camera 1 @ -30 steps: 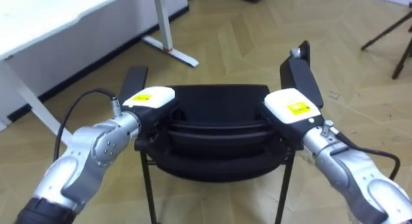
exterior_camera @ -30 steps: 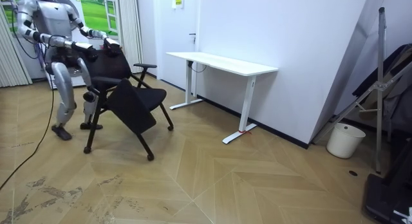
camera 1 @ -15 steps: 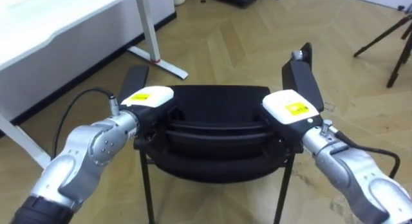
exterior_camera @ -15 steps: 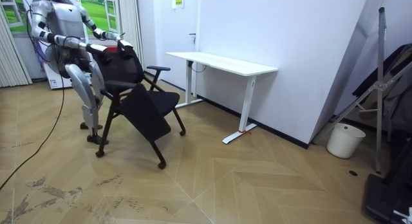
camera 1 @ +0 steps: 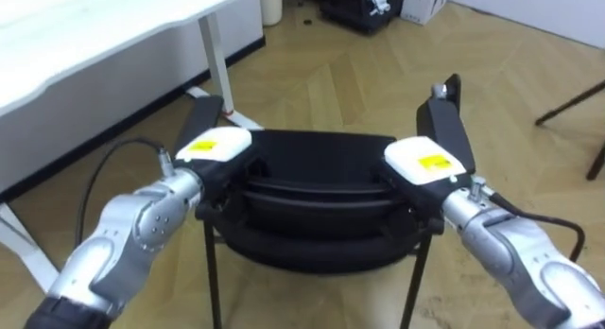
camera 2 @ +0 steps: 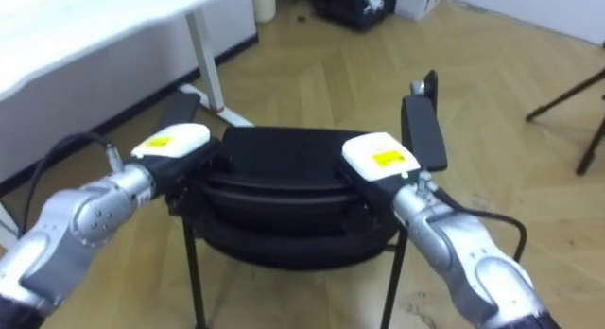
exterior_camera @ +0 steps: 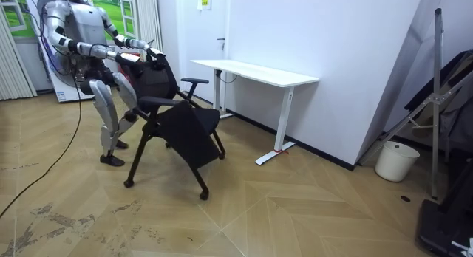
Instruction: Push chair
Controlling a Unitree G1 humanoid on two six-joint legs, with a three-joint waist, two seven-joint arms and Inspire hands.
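Contact with the black chair (camera 1: 312, 192) is at its backrest (camera 1: 317, 168). The left hand (camera 1: 216, 147) lies on the top edge near the left corner. The right hand (camera 1: 425, 164) lies on the same edge near the right corner. Both have their backs turned up. Whether either hand is clamped round the edge or merely pressed against it cannot be told, since the backrest hides what lies past each palm.

The chair stands directly in front of the robot on the herringbone wood floor (camera 1: 321, 74). Its back faces the robot, and its left armrest (camera 1: 201, 112) and right armrest (camera 1: 444, 126) reach away. In the room view the robot stands behind the chair with both arms out. The white desk (exterior_camera: 255, 71) is beyond, on the room view's right, near the chair but apart from it. The seat (exterior_camera: 191, 135) is about level, and a folded writing tablet hangs down at the chair's side.

The frame looks like thin dark tube, so the chair is probably light and stiff. Its legs seem to end in small castors, though they are too small to be sure. On smooth wood it should roll with little force.

The two corners of the backrest's top edge are the sensible hold. That part is rigid, and hands set wide apart give steering. The middle panel may flex, and the armrests lie further off.

Pushing this high could tip the chair forward if a leg catches. An uneven push would likely swing it toward the desk.
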